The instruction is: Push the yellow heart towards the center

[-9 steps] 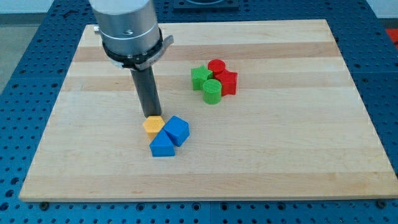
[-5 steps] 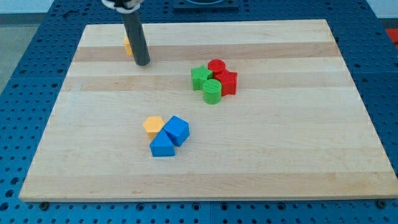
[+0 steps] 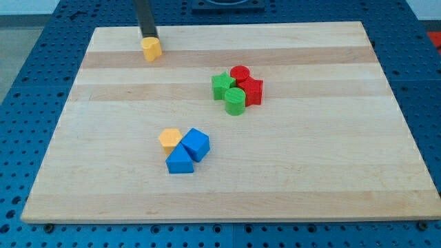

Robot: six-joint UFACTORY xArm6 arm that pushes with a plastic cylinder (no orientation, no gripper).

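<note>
Pale wooden board (image 3: 289, 179) lying on a blue perforated bench (image 3: 27, 83), seen from above and slightly in front.

Near the view's top left corner of the board, a small yellow block (image 3: 151, 48), probably the heart, though shape hard to make out at this size. Well apart from the board's middle.

Straight dark rod (image 3: 145, 17) coming down from the view's top edge. My tip (image 3: 149, 36) just above the yellow block in the view, on its far side, very close or touching; contact impossible to confirm. No gripper or fingers on this arm, so nothing opened, closed or held: only the bare rod end.

Right of centre, toward the view's top, a tight cluster of four touching blocks: red cylinder (image 3: 240, 72) at the back, green star-like block (image 3: 222, 85) on the view's left, red star-like block (image 3: 252, 90) on the view's right, green cylinder (image 3: 235, 100) in front.

Left of centre, toward the view's bottom, a second tight group: yellow-orange pentagon-like block (image 3: 169, 138) on the view's left, blue cube-like block (image 3: 196, 144) on the view's right, another blue block (image 3: 180, 162) in front, all pressed together.
</note>
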